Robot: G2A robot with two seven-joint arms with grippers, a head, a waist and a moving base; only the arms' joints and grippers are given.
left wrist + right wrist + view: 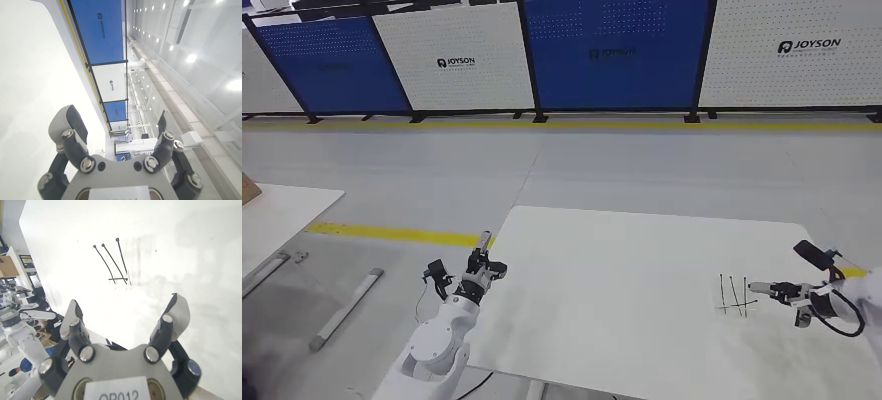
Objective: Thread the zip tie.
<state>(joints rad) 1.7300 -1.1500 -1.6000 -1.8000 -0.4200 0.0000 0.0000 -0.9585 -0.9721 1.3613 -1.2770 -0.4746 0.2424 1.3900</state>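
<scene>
Pre-grasp, none picked | zip ties (734,295) on bench (622,290) right side | R gripper (757,289) just beside them, fingers wide, empty | L gripper (483,243) at left edge, fingers wide | next I'd pinch one tie flat w/ R

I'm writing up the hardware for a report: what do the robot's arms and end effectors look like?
The left end effector and right end effector match: two curved light-grey fingers with black ribbed pads, black linkages, silver screws, a grey plate with a white label. The left arm is white with rounded joints; a black cable loops at the right wrist.
</scene>
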